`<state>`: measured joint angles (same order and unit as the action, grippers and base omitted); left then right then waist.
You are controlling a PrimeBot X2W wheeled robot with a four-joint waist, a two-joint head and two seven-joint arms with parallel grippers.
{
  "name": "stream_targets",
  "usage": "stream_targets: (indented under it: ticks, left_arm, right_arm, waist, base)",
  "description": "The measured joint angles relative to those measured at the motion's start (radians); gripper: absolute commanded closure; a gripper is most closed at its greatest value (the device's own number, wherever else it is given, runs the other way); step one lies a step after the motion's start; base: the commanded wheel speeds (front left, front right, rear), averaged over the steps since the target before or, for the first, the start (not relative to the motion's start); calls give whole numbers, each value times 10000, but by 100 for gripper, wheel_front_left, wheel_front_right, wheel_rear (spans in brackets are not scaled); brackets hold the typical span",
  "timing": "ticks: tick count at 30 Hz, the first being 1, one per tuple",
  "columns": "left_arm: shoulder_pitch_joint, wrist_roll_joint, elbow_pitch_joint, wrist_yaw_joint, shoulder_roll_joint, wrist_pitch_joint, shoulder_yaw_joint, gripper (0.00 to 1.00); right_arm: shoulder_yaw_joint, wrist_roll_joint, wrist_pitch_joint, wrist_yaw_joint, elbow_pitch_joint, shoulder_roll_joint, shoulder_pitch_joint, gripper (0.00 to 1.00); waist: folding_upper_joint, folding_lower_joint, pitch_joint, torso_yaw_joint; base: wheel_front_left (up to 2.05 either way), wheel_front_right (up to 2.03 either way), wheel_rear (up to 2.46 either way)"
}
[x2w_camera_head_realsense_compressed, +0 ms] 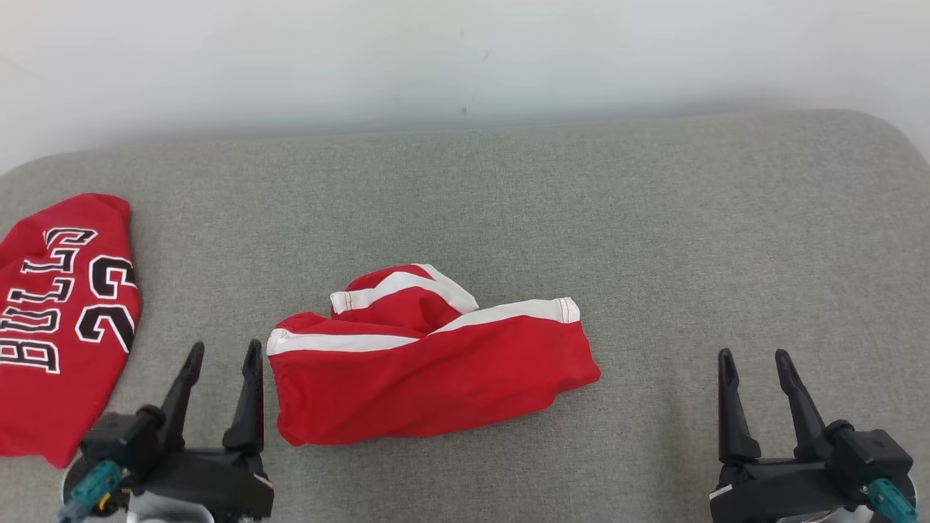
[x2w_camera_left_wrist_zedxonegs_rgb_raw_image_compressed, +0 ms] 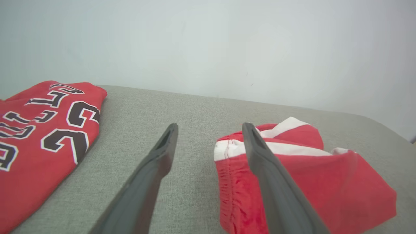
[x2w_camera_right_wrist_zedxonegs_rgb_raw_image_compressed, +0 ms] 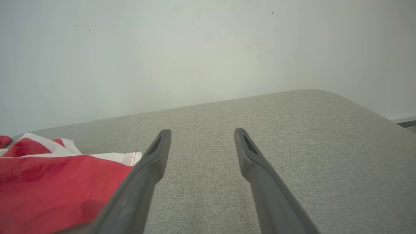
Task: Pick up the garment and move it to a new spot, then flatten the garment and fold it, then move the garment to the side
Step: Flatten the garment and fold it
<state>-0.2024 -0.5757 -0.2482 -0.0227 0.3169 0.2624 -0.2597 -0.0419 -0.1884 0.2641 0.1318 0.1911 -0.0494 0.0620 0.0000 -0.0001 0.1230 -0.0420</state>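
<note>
The garment (x2w_camera_head_realsense_compressed: 421, 378) is a pair of red shorts with white trim, lying crumpled in the middle of the grey cushion (x2w_camera_head_realsense_compressed: 654, 240). My left gripper (x2w_camera_head_realsense_compressed: 224, 356) stands open just left of the shorts' waistband, with nothing between its fingers. In the left wrist view the garment (x2w_camera_left_wrist_zedxonegs_rgb_raw_image_compressed: 325, 185) lies behind and to the right of that gripper's (x2w_camera_left_wrist_zedxonegs_rgb_raw_image_compressed: 209, 126) right finger. My right gripper (x2w_camera_head_realsense_compressed: 752, 357) is open and well to the right of the shorts, over bare cushion. The right wrist view has the garment (x2w_camera_right_wrist_zedxonegs_rgb_raw_image_compressed: 48, 185) at its lower left, apart from the open right gripper (x2w_camera_right_wrist_zedxonegs_rgb_raw_image_compressed: 201, 131).
A red jersey (x2w_camera_head_realsense_compressed: 58, 319) with black-and-white lettering and numbers lies flat at the cushion's left edge, also seen as the jersey (x2w_camera_left_wrist_zedxonegs_rgb_raw_image_compressed: 39, 136) in the left wrist view. A pale wall (x2w_camera_head_realsense_compressed: 465, 58) runs behind the cushion. The cushion's rounded right corner (x2w_camera_right_wrist_zedxonegs_rgb_raw_image_compressed: 357, 110) drops off toward the floor.
</note>
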Motion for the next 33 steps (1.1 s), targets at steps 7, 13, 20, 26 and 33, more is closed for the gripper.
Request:
stream_targets:
  ticks: [7,13,20,26,33]
  left_arm:
    - [-574,169,-462,-249,155,-314,-61,0]
    - [-949,-38,-897,-393,293,-1375,-274,0]
    - [-1017,-527,-1335,-378,359,-2556,-366,0]
    - [-877,-1338,-1371,-627,115,-3417,-514,72]
    - [-883,-744,-773,-458,198,-2518,-623,100]
  right_arm:
    - [151,-33,0,0,123,0,0,0]
    - [165,-42,0,0,196,-2,-4,0]
    - [180,-88,0,0,199,0,-11,0]
    - [146,-111,0,0,178,-2,-74,0]
    - [82,-65,0,0,84,-4,-169,0]
  waist:
    - [0,1,-96,-250]
    - [0,1,-110,-529]
    - [0,2,-88,-731]
    - [0,2,-114,-695]
    - [0,1,-237,-478]
  base:
    - [0,0,0]
    - [0,0,0]
    - [0,0,0]
    - [0,0,0]
    - [0,0,0]
